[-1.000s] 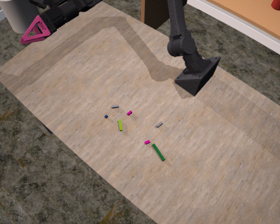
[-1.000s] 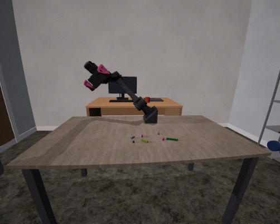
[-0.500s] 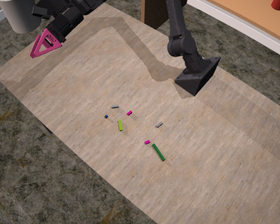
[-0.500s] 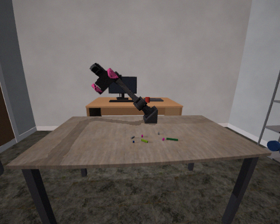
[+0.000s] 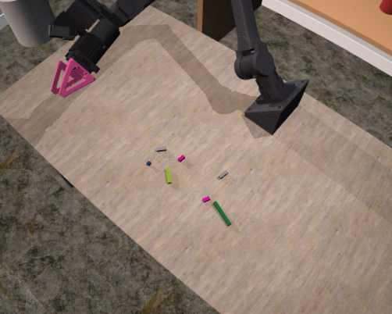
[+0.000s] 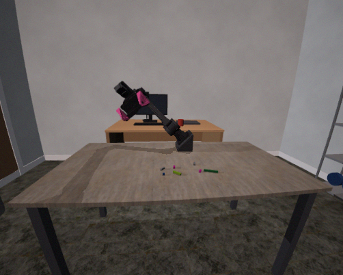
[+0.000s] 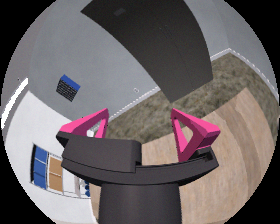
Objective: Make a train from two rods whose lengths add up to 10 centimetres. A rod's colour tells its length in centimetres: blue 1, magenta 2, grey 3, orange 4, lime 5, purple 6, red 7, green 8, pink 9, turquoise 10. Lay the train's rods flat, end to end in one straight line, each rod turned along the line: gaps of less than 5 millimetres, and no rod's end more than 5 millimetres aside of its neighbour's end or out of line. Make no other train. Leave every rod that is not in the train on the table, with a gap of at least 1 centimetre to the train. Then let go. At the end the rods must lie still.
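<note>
Shows jaws set wide apart at the gripper [image 5: 58,94] [image 6: 132,107] [image 7: 139,111], clamped on nothing. Hangs well above the table [image 5: 117,195] [image 6: 102,185] [image 7: 225,165], off to one side of the rods and well apart from them. Runs back along one arm [image 5: 254,64] [image 6: 171,126] to one base [image 5: 273,125] [image 6: 184,148].

Has seven rods on the table: one green [image 5: 222,213] [image 6: 210,171], one lime [image 5: 169,175] [image 6: 177,173], one blue [image 5: 148,163] [image 6: 163,174], two magenta and two grey. Puts one magenta [image 5: 206,199] [image 6: 200,171] just beside an end of the green, the other magenta [image 5: 181,158] [image 6: 174,167] near the lime. Puts one grey [image 5: 161,149] [image 6: 162,168] near the blue, the other grey [image 5: 222,175] [image 6: 194,163] between the base and the green.

Crosses the tabletop with the arm's shadow, clear of the rods. Has one desk [image 6: 119,126] beyond, with one monitor [image 6: 158,104] and one red mug [image 5: 387,5] [image 6: 180,122] on top. Presents nothing standing among the rods; leaves both ends of the green unblocked except for the small magenta at one.

Makes ten from the green and either magenta. Looks long, thin and straight, the green, lying flat; short and blocky, the near magenta, lying flat too, but turned across the green's line and not touching.
</note>
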`<state>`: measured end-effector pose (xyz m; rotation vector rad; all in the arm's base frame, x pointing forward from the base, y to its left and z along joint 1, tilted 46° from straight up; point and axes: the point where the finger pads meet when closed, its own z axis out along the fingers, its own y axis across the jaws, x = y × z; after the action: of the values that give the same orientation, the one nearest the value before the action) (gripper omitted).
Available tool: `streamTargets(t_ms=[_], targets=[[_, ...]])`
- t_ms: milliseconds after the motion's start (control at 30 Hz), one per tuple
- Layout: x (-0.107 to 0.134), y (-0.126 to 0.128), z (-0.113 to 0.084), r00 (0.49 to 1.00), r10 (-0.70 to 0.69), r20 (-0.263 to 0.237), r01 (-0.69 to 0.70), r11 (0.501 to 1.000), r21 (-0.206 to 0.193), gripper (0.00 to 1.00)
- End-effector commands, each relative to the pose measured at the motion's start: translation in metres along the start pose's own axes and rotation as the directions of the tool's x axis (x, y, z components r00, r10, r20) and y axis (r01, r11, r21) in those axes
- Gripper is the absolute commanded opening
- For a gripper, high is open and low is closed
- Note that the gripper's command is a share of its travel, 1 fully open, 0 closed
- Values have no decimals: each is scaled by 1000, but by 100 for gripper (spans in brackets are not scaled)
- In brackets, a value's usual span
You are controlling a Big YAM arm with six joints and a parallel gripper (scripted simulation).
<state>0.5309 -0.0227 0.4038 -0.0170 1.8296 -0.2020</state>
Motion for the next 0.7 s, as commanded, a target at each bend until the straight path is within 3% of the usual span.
streamTargets(t_ms=[0, 300, 333, 533, 667], targets=[[-2, 5, -3, 1000, -29, -2, 29, 1000, -8, 100], [-5, 4, -6, 1000, -22, 8, 22, 1000, -6, 100], [43, 3, 11, 985, -106, -139, 110, 994, 21, 100], [44, 0, 11, 985, -104, -141, 108, 994, 25, 100], [30, -3, 2, 989, -99, -110, 103, 994, 32, 100]])
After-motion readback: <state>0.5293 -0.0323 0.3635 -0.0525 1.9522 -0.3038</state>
